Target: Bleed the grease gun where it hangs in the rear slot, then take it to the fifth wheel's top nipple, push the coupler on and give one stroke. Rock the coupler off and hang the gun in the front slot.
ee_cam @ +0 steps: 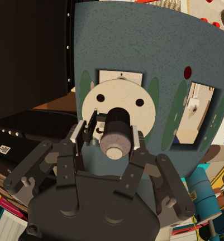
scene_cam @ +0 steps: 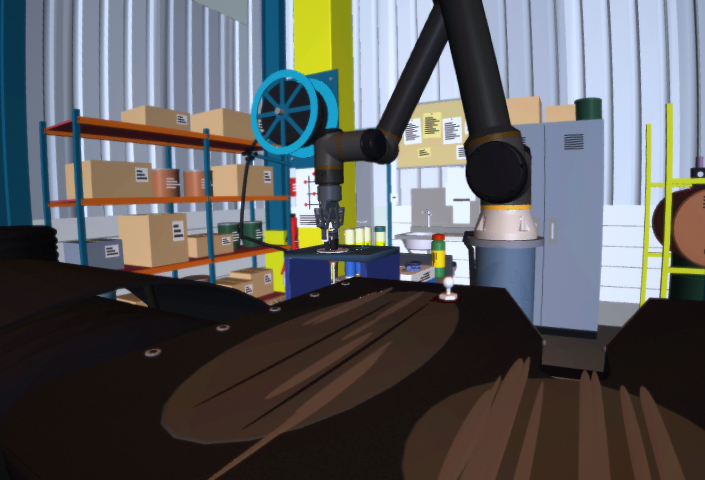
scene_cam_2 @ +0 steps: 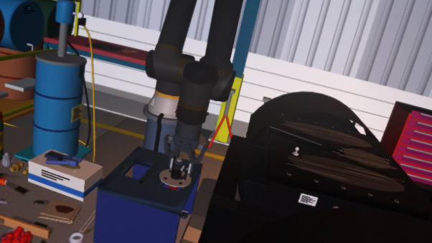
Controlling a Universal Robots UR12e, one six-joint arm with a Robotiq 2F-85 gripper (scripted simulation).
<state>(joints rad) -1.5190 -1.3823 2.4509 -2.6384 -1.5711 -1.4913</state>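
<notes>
The grease gun (ee_cam: 115, 131) hangs upright in one slot of the blue stand (scene_cam_2: 143, 192), its round cream flange (scene_cam_2: 174, 178) resting on the stand's top and its dark knurled handle between the fingers of my gripper (ee_cam: 107, 136), which is still open around it from above. A lever sits on the handle's left side in the wrist camera. The stand's other slot (scene_cam_2: 135, 169) is an empty rectangular opening, with a small red dot (ee_cam: 187, 72) beside it. The fifth wheel's top nipple (scene_cam: 448, 289) stands as a small white ball-headed stud on the dark greasy plate (scene_cam: 319, 362), well to the right of the stand.
A blue drum with a pump (scene_cam_2: 57, 102) stands left of the stand, with a white box (scene_cam_2: 64, 173) and scattered small tools on the floor. The arm's pedestal (scene_cam: 505, 257) is behind the stand. Shelving with cartons (scene_cam: 155, 192) lines the wall.
</notes>
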